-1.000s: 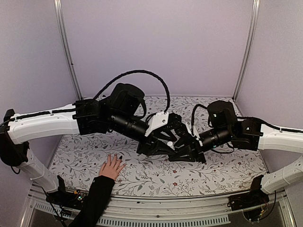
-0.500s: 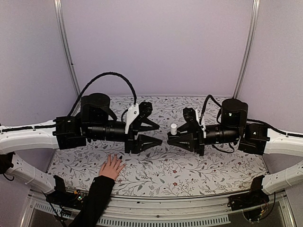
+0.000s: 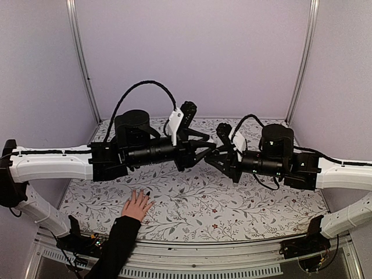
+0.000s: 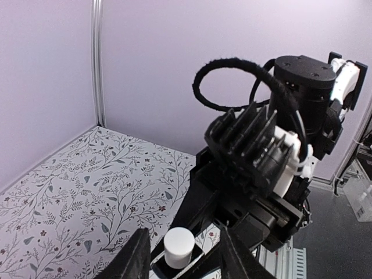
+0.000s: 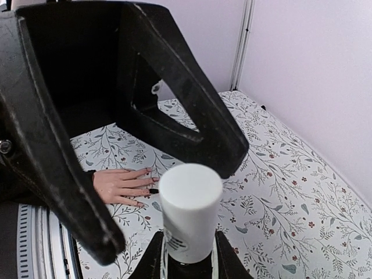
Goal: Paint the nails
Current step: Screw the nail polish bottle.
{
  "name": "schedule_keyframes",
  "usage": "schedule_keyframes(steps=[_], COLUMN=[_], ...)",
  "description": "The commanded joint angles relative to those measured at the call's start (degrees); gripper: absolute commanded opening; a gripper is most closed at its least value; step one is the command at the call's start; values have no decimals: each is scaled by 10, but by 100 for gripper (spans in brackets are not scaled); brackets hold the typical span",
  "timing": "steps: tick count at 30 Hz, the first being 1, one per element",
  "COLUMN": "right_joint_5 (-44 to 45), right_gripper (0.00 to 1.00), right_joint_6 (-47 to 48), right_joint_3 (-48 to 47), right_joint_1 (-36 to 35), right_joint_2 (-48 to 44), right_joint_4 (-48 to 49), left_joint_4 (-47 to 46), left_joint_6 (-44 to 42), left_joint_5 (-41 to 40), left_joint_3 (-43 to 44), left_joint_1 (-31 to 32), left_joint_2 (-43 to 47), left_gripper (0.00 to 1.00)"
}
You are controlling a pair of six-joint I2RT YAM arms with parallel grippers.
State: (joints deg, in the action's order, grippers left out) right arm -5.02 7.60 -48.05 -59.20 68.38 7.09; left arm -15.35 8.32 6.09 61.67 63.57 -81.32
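Top external: floral table (image 3: 267, 212) | left gripper (image 4: 185, 256) in mid-air, jaws parted astride the white cap (image 5: 190, 189), gaps showing | right gripper (image 5: 189, 261) clamped on the bottle (image 5: 183, 250) below the cap | hand (image 3: 137, 205) flat near the table's front-left edge, fingers spread | nails (image 5: 152, 190) on the table, one dark, well apart from both grippers

Bright, even, diffuse light, faint soft shadows, wide-angle bowing at the edges, nearest dark parts blurred.

Overhead; wrist close-ups sharing white cap (image 4: 178, 246)
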Motion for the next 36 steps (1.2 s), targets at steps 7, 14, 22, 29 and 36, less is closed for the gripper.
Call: schedule_keyframes(steps=[7,14,22,29,36], right_joint_5=[21,-6,-146,-298,-394], right_gripper=[0,0,0,0,0], right_joint_6=[-9,-1,36,78,116], right_joint_3=[-20,-18,-22,-64,-96], right_joint_1=[-2,-2,-2,-2,-2], right_joint_2=[-6,-26,-62,-61,-40], right_joint_4=[9,10,11,-30,-61], left_joint_4=[-37,-44,-35,33,81], left_joint_6=[20,9,-29,-88,-133], left_joint_5=[-3,43,174,307,414], left_joint_3=[26,8,-10,18,48], left_joint_1=[-4,-7,-16,-17,-18], left_joint_2=[-30,-24,-12,-34,-68], left_gripper=[31,12,3,4,4])
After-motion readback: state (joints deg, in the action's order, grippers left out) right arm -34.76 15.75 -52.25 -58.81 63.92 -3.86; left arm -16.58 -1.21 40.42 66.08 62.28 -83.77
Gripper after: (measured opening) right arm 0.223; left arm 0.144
